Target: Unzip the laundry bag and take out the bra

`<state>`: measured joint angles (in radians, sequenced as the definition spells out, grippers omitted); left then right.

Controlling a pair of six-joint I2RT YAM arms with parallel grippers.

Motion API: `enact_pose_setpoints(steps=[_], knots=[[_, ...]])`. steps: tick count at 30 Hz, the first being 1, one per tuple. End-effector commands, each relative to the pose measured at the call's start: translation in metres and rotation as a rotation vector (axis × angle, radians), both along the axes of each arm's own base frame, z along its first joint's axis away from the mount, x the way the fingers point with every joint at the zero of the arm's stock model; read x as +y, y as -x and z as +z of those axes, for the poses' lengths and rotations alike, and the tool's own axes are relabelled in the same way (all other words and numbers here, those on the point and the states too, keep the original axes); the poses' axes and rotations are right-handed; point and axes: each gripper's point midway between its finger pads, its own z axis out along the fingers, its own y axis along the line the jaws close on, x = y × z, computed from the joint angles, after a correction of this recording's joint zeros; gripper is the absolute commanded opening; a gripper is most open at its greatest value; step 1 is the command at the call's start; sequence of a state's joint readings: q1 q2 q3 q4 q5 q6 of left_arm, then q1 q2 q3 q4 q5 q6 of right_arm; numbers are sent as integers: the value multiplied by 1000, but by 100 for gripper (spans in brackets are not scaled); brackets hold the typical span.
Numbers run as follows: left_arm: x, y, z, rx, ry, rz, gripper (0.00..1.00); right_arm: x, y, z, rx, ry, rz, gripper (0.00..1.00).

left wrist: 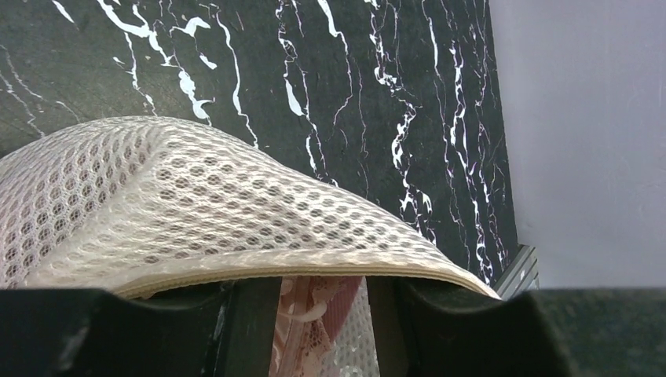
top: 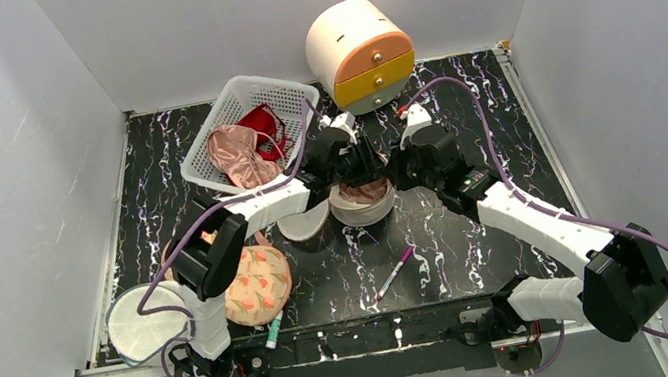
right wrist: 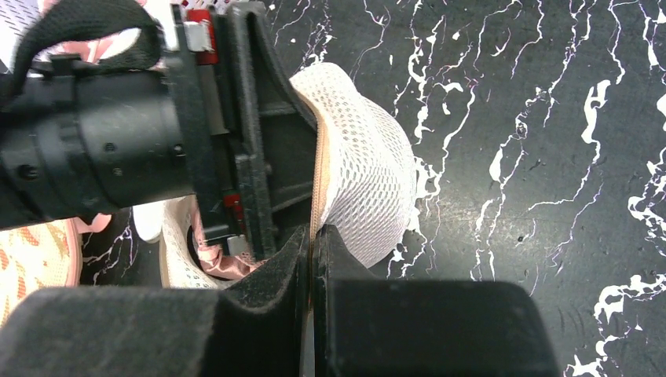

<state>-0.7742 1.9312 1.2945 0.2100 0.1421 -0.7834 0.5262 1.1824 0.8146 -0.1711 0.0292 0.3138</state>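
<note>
- At the far left of the worktop (top: 459, 108), a round white mesh piece (top: 142, 323) was seen lying flat. A peach floral padded piece (top: 259, 283) lay just beside it, and neither was being handled.
- Behind these, a white lattice basket (top: 284, 100) was seen holding pink and red garments.
- The left fingers (left wrist: 408, 330) were placed at the bag's rim, with a narrow gap between them and the mesh edge lying across them. Whether the mesh was actually pinched could not be told.
- The laundry bag (top: 363, 202) was found at mid-worktop, between the two arms and resting on the surface. Its mesh cover was seen folded open to the left, with the bag's top open.
- In that opening a pink lace garment (left wrist: 314, 314) was visible, and it was taken to be the bra. It lay inside the bag and had not been drawn out.
- The right fingers (right wrist: 267, 314) were closed almost flat on the laundry bag at its beige zip edge.
- A pink marker (top: 394, 273) lay loose nearer the arm bases, untouched.
- The unzipping was judged to be largely done, though how far round the rim the zip had been run could not be seen. The removal was judged to be entirely left: the garment had yet to be gripped and lifted out.
</note>
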Motion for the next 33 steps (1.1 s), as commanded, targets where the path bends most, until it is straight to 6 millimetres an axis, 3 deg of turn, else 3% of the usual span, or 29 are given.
enact_pose_setpoints(steps=[1,7,13,22,33], knots=[[-15,-2,6,-11,71,-25,39,6,-8,37,-100,-60,5,0],[-13,6,-10,9,86,-41,35,1,-5,30,-89,-47,-6,0],[-13,7,-4,-2,93,-49,3,-3,-2,24,-76,-32,-15,0],[9,15,67,-134,83,-55,0,-17,3,18,-88,2,-56,0],[38,43,122,-178,68,-77,0,-24,2,13,-88,8,-94,0]])
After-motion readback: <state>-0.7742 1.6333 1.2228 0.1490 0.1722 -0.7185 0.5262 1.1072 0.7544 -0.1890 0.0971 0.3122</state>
